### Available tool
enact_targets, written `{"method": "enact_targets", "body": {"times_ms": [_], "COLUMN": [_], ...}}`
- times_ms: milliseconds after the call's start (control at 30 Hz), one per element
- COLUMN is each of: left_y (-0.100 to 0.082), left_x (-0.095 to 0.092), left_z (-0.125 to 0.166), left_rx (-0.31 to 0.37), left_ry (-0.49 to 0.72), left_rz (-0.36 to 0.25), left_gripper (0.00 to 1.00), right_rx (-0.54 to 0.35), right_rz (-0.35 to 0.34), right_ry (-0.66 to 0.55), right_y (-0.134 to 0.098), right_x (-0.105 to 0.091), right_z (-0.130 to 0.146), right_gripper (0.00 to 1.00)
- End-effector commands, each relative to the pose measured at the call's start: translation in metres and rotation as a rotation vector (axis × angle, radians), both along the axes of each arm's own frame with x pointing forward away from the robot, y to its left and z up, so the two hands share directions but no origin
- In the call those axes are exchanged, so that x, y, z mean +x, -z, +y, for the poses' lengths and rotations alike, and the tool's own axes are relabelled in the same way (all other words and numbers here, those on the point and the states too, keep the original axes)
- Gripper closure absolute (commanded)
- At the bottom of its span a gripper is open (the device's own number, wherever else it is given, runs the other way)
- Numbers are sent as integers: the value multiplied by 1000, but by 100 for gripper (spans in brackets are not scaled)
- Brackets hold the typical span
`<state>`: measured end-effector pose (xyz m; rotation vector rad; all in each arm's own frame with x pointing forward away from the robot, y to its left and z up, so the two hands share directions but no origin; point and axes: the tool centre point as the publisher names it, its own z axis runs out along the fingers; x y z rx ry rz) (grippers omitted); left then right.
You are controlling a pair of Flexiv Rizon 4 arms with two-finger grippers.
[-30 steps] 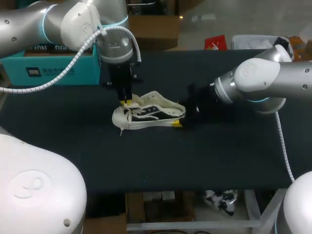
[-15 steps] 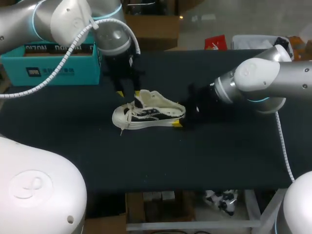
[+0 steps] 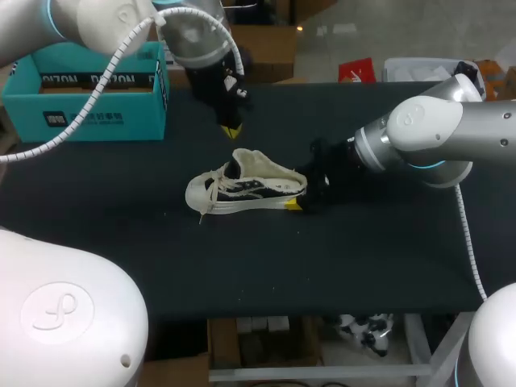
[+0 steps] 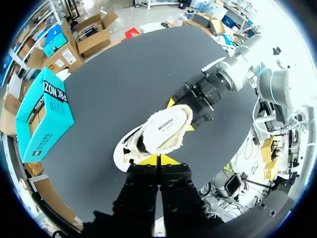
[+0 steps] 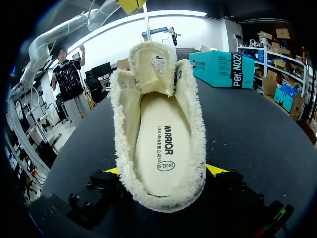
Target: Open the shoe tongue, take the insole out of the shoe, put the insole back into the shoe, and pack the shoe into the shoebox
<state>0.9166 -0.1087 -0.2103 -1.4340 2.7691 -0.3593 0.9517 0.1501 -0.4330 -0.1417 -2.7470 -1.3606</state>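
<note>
With the tongue [image 5: 156,67] standing up and the mouth wide, the step in hand looks to be lifting out the insole [image 5: 163,144], so let your right gripper [image 3: 297,193] do the anchoring; its jaws are clamped on the heel of the shoe [image 3: 246,187] from both sides, and a firm hold there is what you want; your left gripper [image 3: 231,131] hangs above the far side of the table [image 3: 363,258], just beyond the shoe, jaws pressed together on nothing, so part them first, come down into the opening and pinch the insole's edge near the heel; peel it upward slowly, since the fuzzy lining will likely drag on it; steer clear of the laces [image 3: 211,193]. The shoe lies in the middle of the table, toe left, heel right; it is a low cream sneaker with dark sides, a thick fleecy lining round the collar, and a pale flat insole printed in black; the teal shoebox [image 3: 89,89] sits at the far left, well apart.
</note>
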Motion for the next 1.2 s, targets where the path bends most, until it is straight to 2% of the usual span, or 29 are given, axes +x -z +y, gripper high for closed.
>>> {"method": "enact_targets", "body": {"times_ms": [33,233,300,333,467,633,800,967,1133,1200], "left_y": [3,3,6,9,28,51,73,94,113,120], "left_x": [15,15,16,17,15,14,20,28,31,30], "left_z": [-4,-4,-14,-20,-37,-44,-49,-52,-46,-43], "left_rx": [70,70,86,85,113,119,147,148,103,108], "left_ry": [681,681,742,794,863,956,1013,1042,1087,1078], "left_rz": [215,215,188,200,161,136,118,127,129,128], "left_gripper": [100,100,100,100,100,100,100,100,100,100], "right_rx": [3,3,3,3,3,3,3,3,3,3], "right_rz": [0,0,0,0,0,0,0,0,0,0], "right_ry": [0,0,0,0,0,0,0,0,0,0], "right_y": [14,14,14,14,14,14,14,14,14,14], "right_x": [5,5,5,5,5,5,5,5,5,5], "right_z": [2,2,2,2,2,2,2,2,2,2], "right_gripper": [100,100,100,100,100,100,100,100,100,100]}}
